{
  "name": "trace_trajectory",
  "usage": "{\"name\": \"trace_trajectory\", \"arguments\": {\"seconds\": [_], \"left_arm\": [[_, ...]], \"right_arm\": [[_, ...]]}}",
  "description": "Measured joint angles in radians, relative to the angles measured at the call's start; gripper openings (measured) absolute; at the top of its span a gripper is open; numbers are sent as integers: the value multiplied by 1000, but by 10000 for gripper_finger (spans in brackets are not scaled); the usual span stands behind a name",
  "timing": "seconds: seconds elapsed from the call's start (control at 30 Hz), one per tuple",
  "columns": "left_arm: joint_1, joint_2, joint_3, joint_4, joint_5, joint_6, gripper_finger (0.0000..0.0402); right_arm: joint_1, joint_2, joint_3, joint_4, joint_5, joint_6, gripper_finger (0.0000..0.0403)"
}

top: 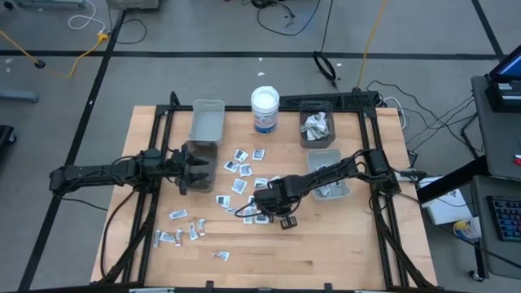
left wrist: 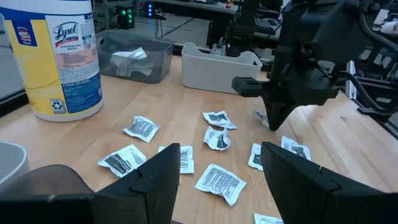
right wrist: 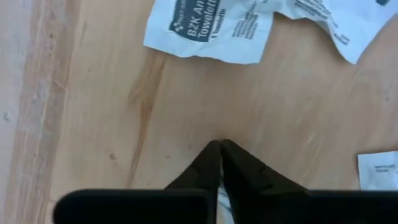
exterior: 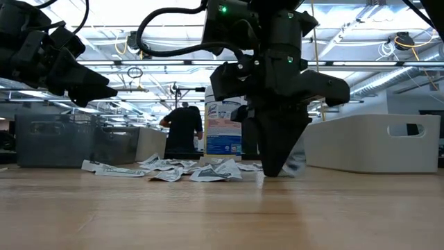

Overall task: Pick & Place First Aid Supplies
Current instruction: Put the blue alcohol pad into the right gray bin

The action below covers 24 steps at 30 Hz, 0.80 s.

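Note:
Many small white first aid packets (top: 241, 168) lie flat on the wooden table, some in the middle and some near the left front (top: 181, 236). My right gripper (right wrist: 221, 144) points down into the middle cluster (exterior: 208, 170), shut, with its tips at the table top (exterior: 275, 172). A sliver of white packet (right wrist: 219, 196) shows between its fingers. One printed packet (right wrist: 208, 28) lies just beyond the tips. My left gripper (left wrist: 221, 162) hovers open and level over the table's left part (top: 210, 168), holding nothing. My right gripper pinches a thin white packet between its two fingers; only a sliver (right wrist: 219, 196) shows behind the fingertips, so which edge it has cannot be told. The fingers come from above, pointing steeply down, with their tips at the wood.
A white round tub with a blue label (top: 265, 110) stands at the far middle. A grey bin (top: 207, 122) sits far left, a dark bin with packets (top: 316, 122) far right, and a pale bin (top: 330, 159) by the right arm. A person (exterior: 184, 128) stands beyond the table.

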Motion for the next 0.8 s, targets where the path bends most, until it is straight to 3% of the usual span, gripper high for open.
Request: {"name": "trace_trajectory", "arguments": {"seconds": [0.33,0.8], "left_arm": [[0,0,0,0,0,0,230],[0,0,0,0,0,0,230]], "right_arm": [[3,-47,-1,-80,2,-50,1],[-15,-232,-1,-294,5,-173,0]]}}
